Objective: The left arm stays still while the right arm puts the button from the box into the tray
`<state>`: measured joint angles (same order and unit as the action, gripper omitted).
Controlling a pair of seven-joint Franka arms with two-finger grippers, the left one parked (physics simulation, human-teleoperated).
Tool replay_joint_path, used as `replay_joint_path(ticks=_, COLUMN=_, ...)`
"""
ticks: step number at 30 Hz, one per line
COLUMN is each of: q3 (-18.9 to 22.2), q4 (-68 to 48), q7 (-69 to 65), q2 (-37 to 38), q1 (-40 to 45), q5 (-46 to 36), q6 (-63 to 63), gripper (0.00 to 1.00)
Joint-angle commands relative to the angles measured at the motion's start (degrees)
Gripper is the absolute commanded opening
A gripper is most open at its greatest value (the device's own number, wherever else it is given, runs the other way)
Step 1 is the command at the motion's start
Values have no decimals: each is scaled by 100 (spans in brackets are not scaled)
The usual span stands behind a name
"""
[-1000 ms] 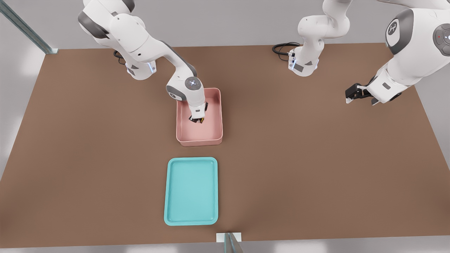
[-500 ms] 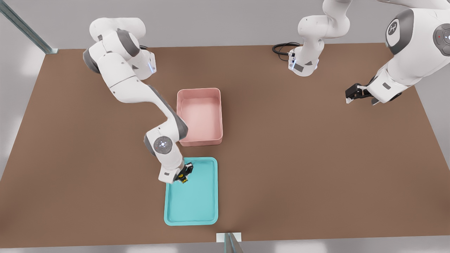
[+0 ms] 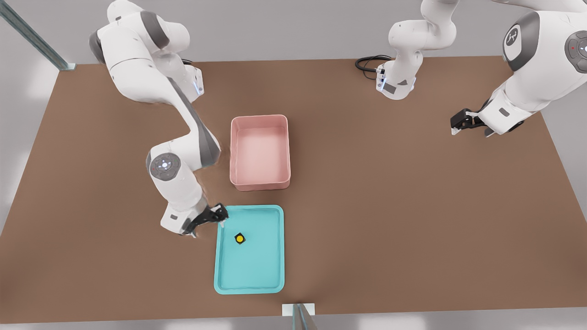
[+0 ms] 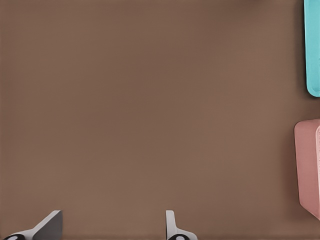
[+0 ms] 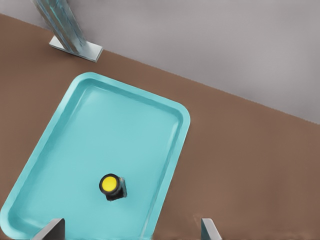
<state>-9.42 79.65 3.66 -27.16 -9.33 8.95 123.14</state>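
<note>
Turquoise and shallow, the tray (image 3: 250, 275) lies on the brown table (image 3: 390, 220) in the front view, with the pale pink box (image 3: 260, 183) just behind it, the two apart. The button (image 3: 239, 238) sits inside the tray, yellow cap up, in the half nearer the box and toward the front view's left. The right arm (image 3: 176, 183) bends down beside the tray, and its gripper (image 3: 219, 214) hangs at the tray's corner on the front view's left, nearest the box, fingers spread and holding nothing. From the left wrist view, only the edges of the tray (image 4: 314, 50) and the box (image 4: 307, 165) show against bare table. From the right wrist view, the button (image 5: 112, 186) rests on the tray floor (image 5: 120, 130), free of the two fingertips (image 5: 50, 231) that stand wide apart at the picture's edge.
</note>
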Motion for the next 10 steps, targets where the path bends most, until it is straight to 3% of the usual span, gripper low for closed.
replay_joint_path(ticks=1, q3=309, q4=15, q7=-516, q2=694, q1=229, q5=-411, q6=-2180, gripper=100)
replay_joint_path(ticks=4, q3=318, q4=-46, q7=-419, q2=1204, q1=661, q5=-411, q6=-2584, gripper=100)
replay_joint_path(ticks=10, q3=362, q4=-134, q7=-428, q2=1283, q1=713, q5=-411, q6=-2761, gripper=100)
